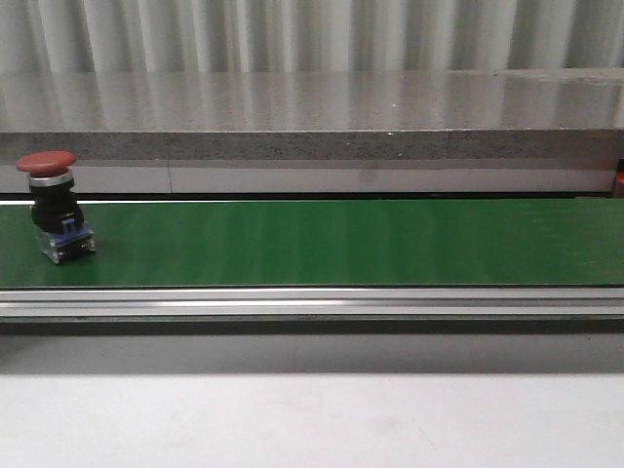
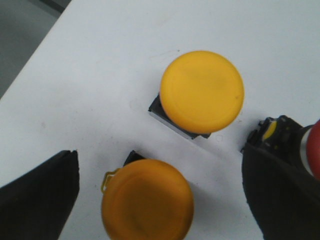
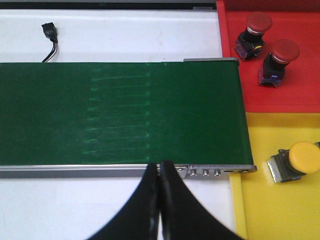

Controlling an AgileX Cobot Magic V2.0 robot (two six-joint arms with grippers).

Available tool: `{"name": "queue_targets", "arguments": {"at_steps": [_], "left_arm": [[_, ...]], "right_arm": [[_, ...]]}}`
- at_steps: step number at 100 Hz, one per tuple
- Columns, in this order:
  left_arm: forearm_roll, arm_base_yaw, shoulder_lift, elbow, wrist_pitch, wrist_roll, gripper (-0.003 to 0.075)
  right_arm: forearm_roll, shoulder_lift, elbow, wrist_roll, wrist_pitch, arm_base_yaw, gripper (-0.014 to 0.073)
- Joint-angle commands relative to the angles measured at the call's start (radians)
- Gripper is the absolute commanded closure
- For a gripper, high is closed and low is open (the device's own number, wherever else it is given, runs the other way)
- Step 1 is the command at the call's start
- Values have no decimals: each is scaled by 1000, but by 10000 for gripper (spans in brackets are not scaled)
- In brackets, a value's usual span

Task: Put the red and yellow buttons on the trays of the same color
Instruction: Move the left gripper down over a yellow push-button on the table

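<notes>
A red button (image 1: 56, 207) stands upright on the green belt (image 1: 341, 242), at its far left end in the front view, apparently put there to ride toward the trays. The right gripper (image 3: 160, 200) hangs over the belt's near rail with its fingers pressed together, holding nothing; I'd guess it is waiting for the button to arrive. Beyond the belt's end, the red tray (image 3: 235, 70) already holds two red buttons and the yellow tray (image 3: 260, 200) one yellow. The left gripper (image 2: 160, 200) hovers over the white worktop (image 2: 100, 75), fingers spread wide around a yellow button (image 2: 147, 200), with a second yellow button (image 2: 202, 92) just beyond it. That one looks next to be picked.
</notes>
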Motion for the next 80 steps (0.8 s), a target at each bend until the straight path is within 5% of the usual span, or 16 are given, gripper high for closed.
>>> {"name": "queue_targets", "arguments": {"at_steps": [1,17,46,80], "left_arm": [[-8,2,-38,-30,-36,-8,95],[-8,2,-38,-30,-36,-8,207],[-8,2,-54,-34,35,-8,741],[-36,-1,-253,-34,119,-8,740]], "right_arm": [[-3,-5,-26,-9,-59,2,661],[-3,-5,-26,-9,-59,2,661],[-3,-5,-26,-9,-59,2,661],[-3,-5,-26,-9,-59,2,661]]}}
